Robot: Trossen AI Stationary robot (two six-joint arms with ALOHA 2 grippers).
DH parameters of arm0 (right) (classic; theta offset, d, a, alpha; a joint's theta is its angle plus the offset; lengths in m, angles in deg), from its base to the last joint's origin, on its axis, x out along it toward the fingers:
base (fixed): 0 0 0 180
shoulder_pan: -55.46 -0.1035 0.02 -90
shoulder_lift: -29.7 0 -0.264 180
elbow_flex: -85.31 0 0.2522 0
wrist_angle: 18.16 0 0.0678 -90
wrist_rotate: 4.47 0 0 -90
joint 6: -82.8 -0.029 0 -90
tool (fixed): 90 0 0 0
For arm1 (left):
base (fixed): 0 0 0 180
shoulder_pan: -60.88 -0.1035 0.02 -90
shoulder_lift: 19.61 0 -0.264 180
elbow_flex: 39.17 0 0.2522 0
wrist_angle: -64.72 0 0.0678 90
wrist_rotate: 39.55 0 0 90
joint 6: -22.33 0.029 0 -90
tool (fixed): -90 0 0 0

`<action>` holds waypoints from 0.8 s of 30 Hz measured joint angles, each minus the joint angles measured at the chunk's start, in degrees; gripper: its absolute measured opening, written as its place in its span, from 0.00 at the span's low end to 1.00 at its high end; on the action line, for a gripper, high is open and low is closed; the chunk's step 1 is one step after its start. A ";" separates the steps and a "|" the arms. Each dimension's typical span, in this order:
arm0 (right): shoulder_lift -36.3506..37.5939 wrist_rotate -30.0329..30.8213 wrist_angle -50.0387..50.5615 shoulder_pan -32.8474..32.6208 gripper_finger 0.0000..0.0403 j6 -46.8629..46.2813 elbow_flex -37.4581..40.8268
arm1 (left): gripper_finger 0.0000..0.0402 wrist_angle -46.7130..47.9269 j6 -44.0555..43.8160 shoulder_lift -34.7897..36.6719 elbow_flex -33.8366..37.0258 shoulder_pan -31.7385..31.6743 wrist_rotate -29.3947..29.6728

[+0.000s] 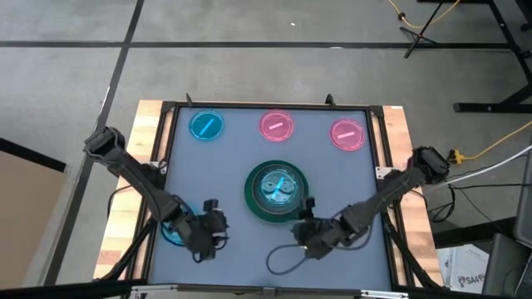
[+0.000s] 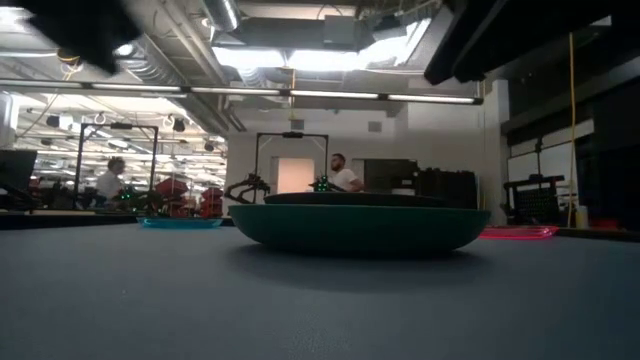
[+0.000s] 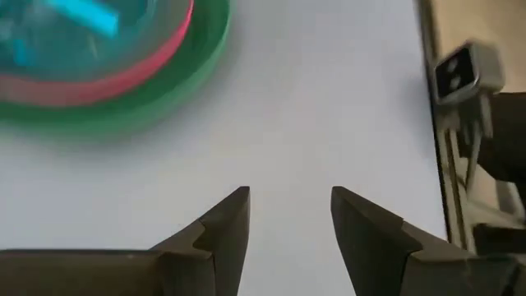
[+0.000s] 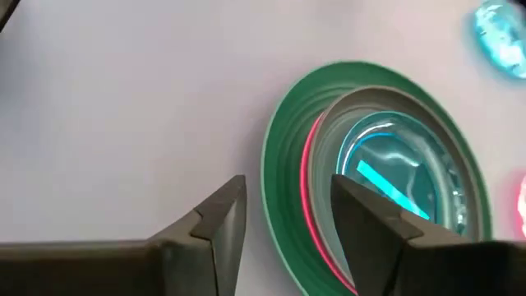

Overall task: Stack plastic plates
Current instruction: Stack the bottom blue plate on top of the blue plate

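Green plate (image 1: 253, 205) sits mid-table, pink and blue plates nested inside. Three small plates (image 1: 277, 125) remain along the far edge, one under the left arm. Left gripper (image 3: 289, 215) and right gripper (image 4: 288, 210): parted, empty. Rims should be pinched squarely, then lowered centred.

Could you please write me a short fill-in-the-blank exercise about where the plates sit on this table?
1. The large dark green plastic plate holds a hot pink plate and a small translucent ____ plate.
2. Along the far edge lie one small blue plate and ____ small pink plates.
3. Both grippers' fingers are ____.

Missing words: blue; two; open
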 joint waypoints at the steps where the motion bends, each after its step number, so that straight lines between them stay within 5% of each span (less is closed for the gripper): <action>1: 0.00 1.09 -0.02 -0.60 0.42 -0.34 0.00 | 0.41 1.94 -3.59 0.00 -0.14 1.14 -0.29; 14: -0.07 3.70 -0.84 -1.84 0.42 -1.19 0.04 | 0.41 10.96 -30.63 -5.71 -0.22 14.58 -10.14; 24: -0.07 4.12 -0.71 -1.78 0.42 -1.14 0.07 | 0.41 19.64 -35.22 -10.30 -0.19 17.55 -13.55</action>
